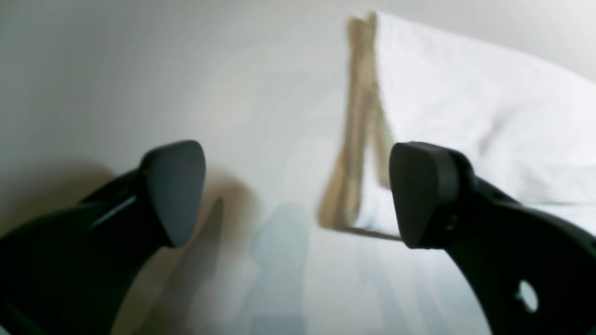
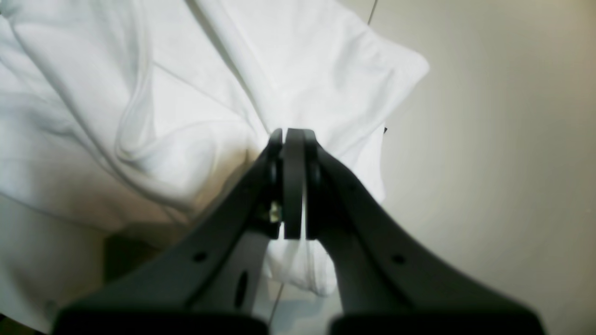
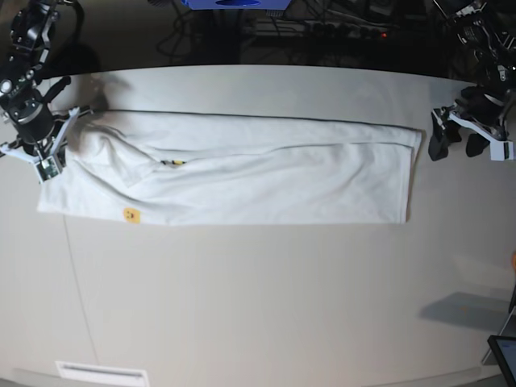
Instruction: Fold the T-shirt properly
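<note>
The white T-shirt [image 3: 266, 173] lies as a long folded band across the table, plain side up, with a small yellow print [image 3: 130, 214] showing near its left end. At that left end my right gripper [image 3: 47, 158] is shut on the T-shirt. In the right wrist view the fingertips [image 2: 293, 137] are pressed together on gathered white cloth [image 2: 186, 93], whose wrinkles run toward them. My left gripper [image 3: 453, 145] stands open just off the shirt's right edge. In the left wrist view its gripper [image 1: 298, 195] holds nothing, and the shirt's corner [image 1: 465, 116] lies just beyond the right pad [image 1: 419, 195].
The beige table [image 3: 258, 298] stretches wide in front of the shirt. Dark cables and equipment [image 3: 322, 28] crowd the back edge. A screen corner [image 3: 504, 355] sits at the lower right, and a white label [image 3: 101, 373] lies at the front left edge.
</note>
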Robot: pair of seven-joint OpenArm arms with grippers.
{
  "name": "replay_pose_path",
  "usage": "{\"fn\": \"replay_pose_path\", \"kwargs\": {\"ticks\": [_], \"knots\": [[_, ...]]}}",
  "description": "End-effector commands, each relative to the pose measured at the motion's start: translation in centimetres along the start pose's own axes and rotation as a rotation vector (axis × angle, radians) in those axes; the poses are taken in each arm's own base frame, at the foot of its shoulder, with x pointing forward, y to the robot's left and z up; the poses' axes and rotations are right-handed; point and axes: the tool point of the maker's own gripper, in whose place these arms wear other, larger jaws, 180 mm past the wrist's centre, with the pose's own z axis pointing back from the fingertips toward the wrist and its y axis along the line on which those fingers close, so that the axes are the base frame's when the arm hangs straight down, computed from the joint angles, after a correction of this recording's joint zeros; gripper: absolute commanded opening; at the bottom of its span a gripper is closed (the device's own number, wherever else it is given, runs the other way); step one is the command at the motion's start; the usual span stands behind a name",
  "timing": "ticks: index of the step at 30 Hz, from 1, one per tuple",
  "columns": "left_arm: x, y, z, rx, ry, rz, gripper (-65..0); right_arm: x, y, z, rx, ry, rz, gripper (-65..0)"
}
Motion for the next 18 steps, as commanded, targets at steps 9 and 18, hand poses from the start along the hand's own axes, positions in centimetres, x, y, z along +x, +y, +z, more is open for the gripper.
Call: {"fn": "replay_pose_path", "kwargs": {"ticks": [9, 18], "knots": [[-1.0, -1.0, -2.6, -0.07, 0.047, 0.048, -5.5, 0.9, -0.7, 0.3, -0.018, -0.034, 0.006, -64.0], [-2.5, -1.5, -4.3, -0.092, 0.063, 0.139, -5.5, 0.3, -0.4, 0.4, -0.01, -0.021, 0.006, -64.0]]}}
